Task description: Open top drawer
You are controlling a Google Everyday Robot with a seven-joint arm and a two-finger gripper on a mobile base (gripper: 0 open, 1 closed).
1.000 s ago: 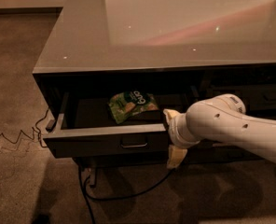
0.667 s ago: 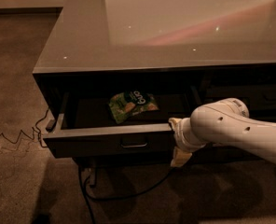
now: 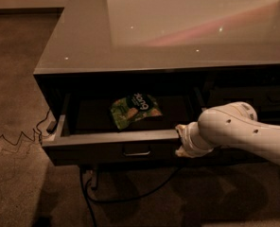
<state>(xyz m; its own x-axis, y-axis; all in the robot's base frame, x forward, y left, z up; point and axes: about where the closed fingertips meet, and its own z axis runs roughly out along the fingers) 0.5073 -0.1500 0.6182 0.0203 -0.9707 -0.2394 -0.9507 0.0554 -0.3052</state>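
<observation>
The top drawer [image 3: 107, 145] stands pulled out from under the grey countertop [image 3: 130, 41], and its dark floor shows. A small metal pull [image 3: 136, 152] sits at the centre of its front. A green snack bag [image 3: 134, 109] lies inside, toward the back. My gripper [image 3: 182, 144], at the end of the white arm [image 3: 239, 131], is at the right end of the drawer front, against its top edge. It is to the right of the pull, not on it.
A closed dark drawer [image 3: 258, 96] sits to the right, behind my arm. A black cable [image 3: 121, 197] loops on the carpet under the cabinet. A thin zigzag wire [image 3: 17, 138] lies on the floor at the left.
My gripper and arm have shifted slightly to the right along the drawer front. The drawer is open slightly further and the bag has moved a little.
</observation>
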